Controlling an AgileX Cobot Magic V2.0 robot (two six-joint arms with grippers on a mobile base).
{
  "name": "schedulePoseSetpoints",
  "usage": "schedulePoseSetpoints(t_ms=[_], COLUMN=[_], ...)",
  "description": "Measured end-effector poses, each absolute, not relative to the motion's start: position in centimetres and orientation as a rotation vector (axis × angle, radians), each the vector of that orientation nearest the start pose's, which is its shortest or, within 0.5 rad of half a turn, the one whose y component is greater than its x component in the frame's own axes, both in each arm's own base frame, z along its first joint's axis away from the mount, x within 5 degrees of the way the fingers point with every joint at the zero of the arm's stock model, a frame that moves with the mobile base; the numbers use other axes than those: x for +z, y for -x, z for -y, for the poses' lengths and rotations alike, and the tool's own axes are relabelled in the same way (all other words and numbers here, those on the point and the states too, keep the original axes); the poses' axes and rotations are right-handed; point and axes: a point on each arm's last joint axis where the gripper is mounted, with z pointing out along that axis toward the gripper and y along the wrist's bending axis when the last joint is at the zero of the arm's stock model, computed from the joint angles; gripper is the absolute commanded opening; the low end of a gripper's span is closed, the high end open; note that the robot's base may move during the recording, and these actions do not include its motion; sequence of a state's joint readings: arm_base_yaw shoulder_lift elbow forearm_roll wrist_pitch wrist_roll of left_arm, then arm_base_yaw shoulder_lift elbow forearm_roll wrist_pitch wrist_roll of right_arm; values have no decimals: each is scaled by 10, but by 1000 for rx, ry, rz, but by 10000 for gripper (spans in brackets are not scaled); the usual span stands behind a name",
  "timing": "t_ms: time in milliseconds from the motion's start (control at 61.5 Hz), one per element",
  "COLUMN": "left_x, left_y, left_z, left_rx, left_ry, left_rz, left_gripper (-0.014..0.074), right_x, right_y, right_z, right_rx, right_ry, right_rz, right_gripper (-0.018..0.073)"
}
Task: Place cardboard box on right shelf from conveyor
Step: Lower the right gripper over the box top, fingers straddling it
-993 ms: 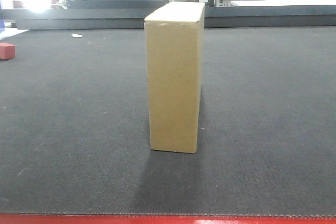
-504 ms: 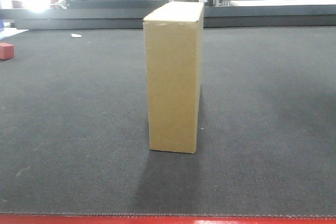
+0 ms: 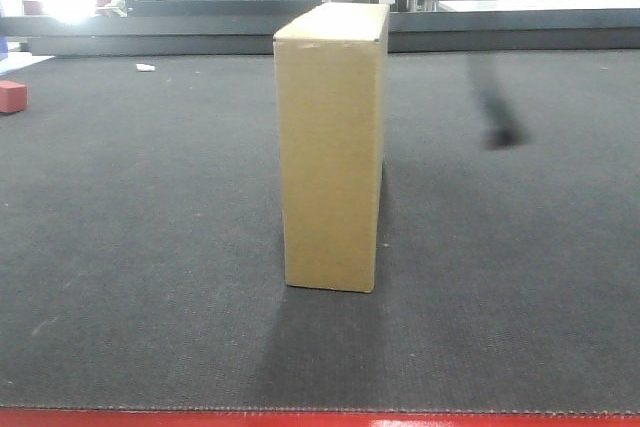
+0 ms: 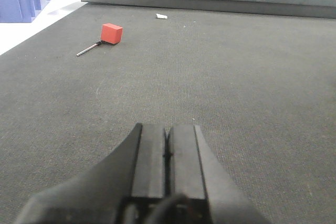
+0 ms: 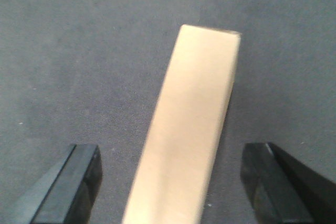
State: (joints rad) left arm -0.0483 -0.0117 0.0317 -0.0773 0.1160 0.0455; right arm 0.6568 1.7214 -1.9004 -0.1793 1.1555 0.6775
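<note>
Cardboard box (image 3: 332,147): stands upright on a narrow edge on the conveyor (image 3: 150,247), toward the belt's front edge, with a narrow face to the front camera. In the right wrist view the thin top runs lengthwise away from the camera, between the fingers of the right gripper (image 5: 176,177). Those jaws are spread wide, clear of both broad faces. The right arm is the nearer. Judgement: a pinch across the thin dimension is the next move.

Left gripper (image 4: 167,150): jaws pressed together, empty, over bare belt.

No container shows on the belt. The right shelf is not in view.
</note>
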Motion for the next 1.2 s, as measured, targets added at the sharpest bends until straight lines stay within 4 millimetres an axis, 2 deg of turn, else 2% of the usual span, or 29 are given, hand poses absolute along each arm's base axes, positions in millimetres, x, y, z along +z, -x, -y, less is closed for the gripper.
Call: schedulePoseSetpoints(t_ms=[163, 521, 1204], left_x=[193, 193, 193], left_y=[-57, -57, -57], left_z=[4, 4, 4], left_rx=[-69, -69, -69], left_ry=[-21, -21, -21], left_rz=[-1619, -1619, -1619], left_gripper=[-116, -116, -116], right_x=[388, 360, 368], right_y=[-327, -342, -342], right_z=[-243, -256, -249], right_rx=[265, 223, 184], right_ry=[-97, -239, -172], right_rz=[-2548, -2592, -2563], right_gripper=[633, 633, 633])
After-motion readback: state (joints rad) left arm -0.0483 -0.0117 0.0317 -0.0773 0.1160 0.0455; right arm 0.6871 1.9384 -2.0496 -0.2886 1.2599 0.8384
